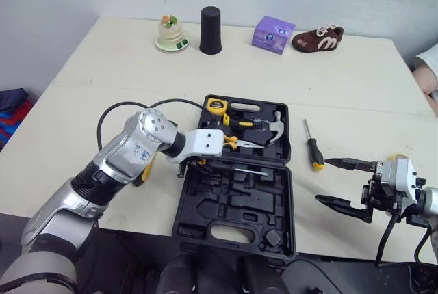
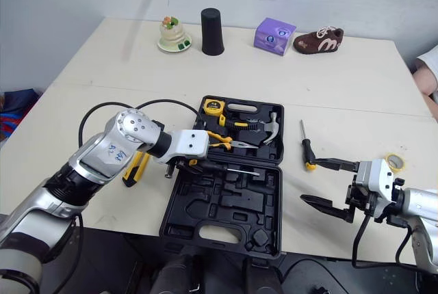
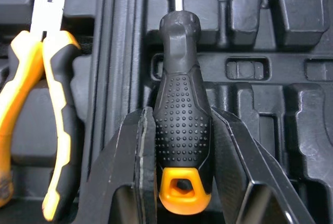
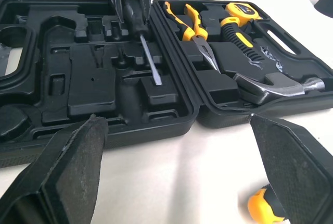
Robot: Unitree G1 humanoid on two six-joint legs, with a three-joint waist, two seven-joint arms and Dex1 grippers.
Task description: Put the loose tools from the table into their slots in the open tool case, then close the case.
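The open black tool case (image 1: 205, 197) lies at the table's near middle. Its far half holds a yellow tape measure (image 1: 217, 106), yellow-handled pliers (image 1: 236, 142) and a hammer (image 1: 274, 128). My left gripper (image 3: 182, 174) is shut on the black handle of a screwdriver (image 3: 183, 125), held low over the near half of the case, shaft (image 1: 248, 170) pointing right. A second screwdriver (image 1: 313, 146) with a yellow and black handle lies on the table right of the case. My right gripper (image 1: 321, 180) stands open just beyond it, nothing between its fingers. A yellow utility knife (image 2: 135, 167) lies under my left arm.
Along the far edge stand a small ornament on a plate (image 1: 171, 32), a black cup (image 1: 211, 31), a purple box (image 1: 273, 34) and a brown shoe (image 1: 318, 39). A small yellow ring (image 2: 393, 163) lies by my right wrist. A person's sleeve (image 1: 430, 61) shows at the right edge.
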